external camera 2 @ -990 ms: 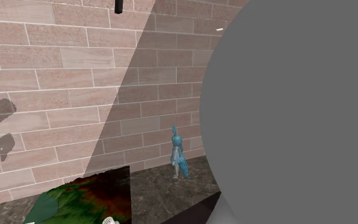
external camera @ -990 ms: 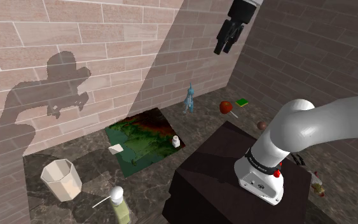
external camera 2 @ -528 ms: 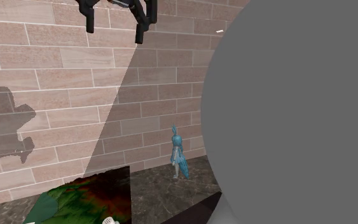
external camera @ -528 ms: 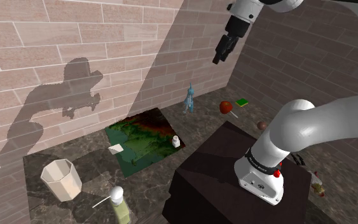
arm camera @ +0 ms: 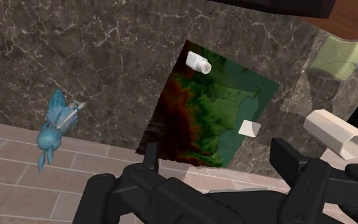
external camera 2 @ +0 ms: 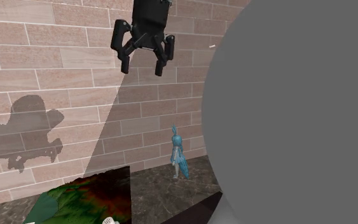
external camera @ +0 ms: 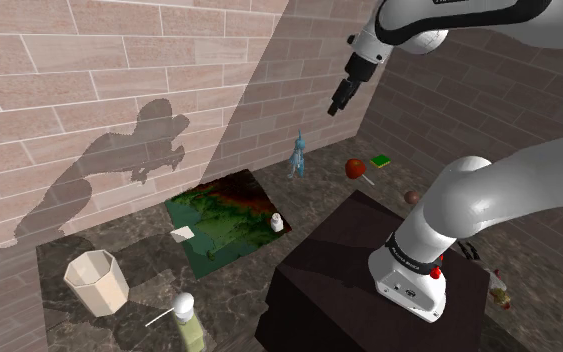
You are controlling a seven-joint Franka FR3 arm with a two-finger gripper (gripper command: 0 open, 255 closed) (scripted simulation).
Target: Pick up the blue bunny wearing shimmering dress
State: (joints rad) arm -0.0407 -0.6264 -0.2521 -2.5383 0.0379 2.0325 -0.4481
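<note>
One gripper (external camera 2: 142, 68), fingers apart w/ nothing btwn, hangs high up, well apart from blue bunny (external camera 2: 179, 154) standing upright beside brick wall (external camera 2: 56, 70).

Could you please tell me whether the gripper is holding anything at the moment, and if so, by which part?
Nothing is held: the gripper hangs with its jaws open and empty, well above the blue bunny.

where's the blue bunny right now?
In the shoulder view the blue bunny stands on the marble surface by the brick wall, just past the far corner of the green-red mat.
</note>
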